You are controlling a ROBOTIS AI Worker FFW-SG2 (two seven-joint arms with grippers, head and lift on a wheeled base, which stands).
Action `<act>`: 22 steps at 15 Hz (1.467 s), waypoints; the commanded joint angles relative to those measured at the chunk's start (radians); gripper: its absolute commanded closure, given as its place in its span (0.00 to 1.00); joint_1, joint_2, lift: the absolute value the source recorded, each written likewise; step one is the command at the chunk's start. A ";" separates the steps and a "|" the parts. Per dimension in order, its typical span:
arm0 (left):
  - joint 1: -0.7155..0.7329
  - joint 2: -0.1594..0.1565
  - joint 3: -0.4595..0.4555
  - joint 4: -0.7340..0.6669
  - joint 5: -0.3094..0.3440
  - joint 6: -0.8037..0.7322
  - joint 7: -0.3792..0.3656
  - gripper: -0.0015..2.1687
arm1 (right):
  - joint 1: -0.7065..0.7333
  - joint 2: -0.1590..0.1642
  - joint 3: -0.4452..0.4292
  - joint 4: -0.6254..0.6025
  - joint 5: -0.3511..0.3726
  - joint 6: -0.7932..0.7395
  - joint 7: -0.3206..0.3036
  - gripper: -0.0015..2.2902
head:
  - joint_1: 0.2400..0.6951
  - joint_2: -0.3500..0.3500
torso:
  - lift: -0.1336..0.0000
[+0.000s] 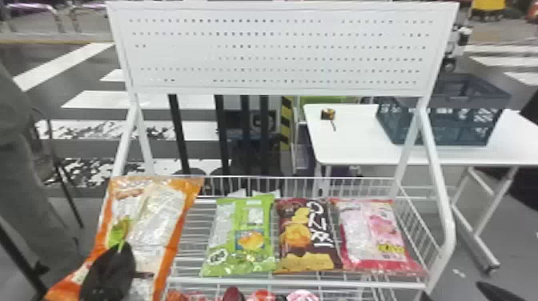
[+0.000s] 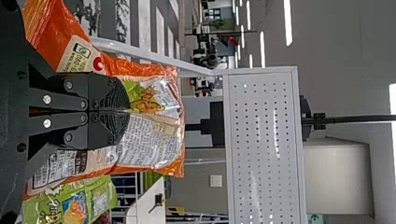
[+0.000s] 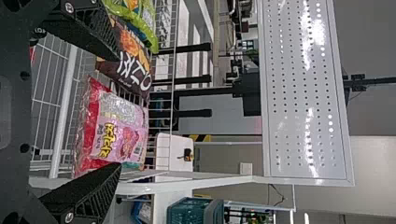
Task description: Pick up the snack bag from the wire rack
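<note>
well, left gripper (image 1: 119, 250) pinches one orange bag (image 1: 160, 210) near three racked bags (image 1: 306, 236).

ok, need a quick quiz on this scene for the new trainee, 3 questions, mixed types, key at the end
1. Multiple choice. The left gripper is shut on:
a) the crate
b) the orange bag
c) nothing

2. True or false. The right gripper is open.

3. Fill in. On the wire rack, the brown bag lies between the green bag and the ____.

Key: 1 b; 2 true; 3 pink bag
</note>
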 commanded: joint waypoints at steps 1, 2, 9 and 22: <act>0.000 0.001 0.000 0.000 0.000 0.000 0.000 0.81 | 0.000 0.001 0.000 0.000 0.000 0.000 0.002 0.04 | 0.57 0.50 | 1.00; 0.000 0.000 0.000 0.002 0.000 0.003 0.000 0.81 | 0.000 0.001 0.000 0.000 0.000 0.000 0.002 0.04 | 0.57 0.50 | 1.00; -0.003 0.001 0.000 0.005 0.000 0.003 0.000 0.81 | -0.001 0.001 0.002 0.003 0.000 0.000 0.002 0.04 | 0.57 0.50 | 1.00; -0.020 0.003 -0.016 0.029 0.000 0.003 -0.002 0.81 | -0.701 0.001 0.160 0.601 0.229 0.233 -0.074 0.04 | 0.57 0.50 | 1.00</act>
